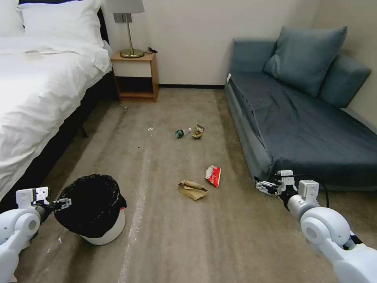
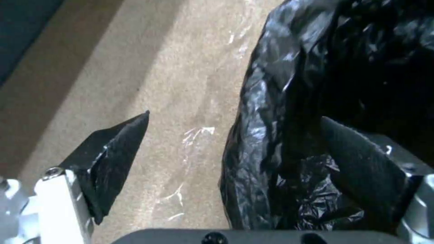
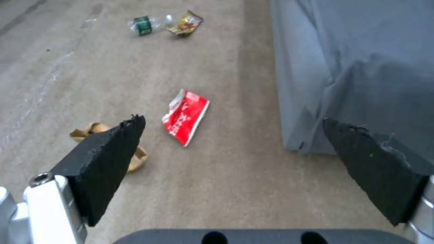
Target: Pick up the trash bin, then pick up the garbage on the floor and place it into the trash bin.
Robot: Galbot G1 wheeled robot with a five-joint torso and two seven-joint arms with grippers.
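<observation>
My left pincer [image 1: 64, 204], jaws wide, straddles the bagged rim of the trash bin [image 1: 94, 212] at lower left, one finger inside: I should seat deeper before closing; right pincer [image 1: 262, 185] hangs open, empty.

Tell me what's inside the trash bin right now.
The trash bin shows its crinkly black bag liner; no garbage visible inside, though the dark bottom is hard to see. One left gripper finger reaches inside the rim.
</observation>
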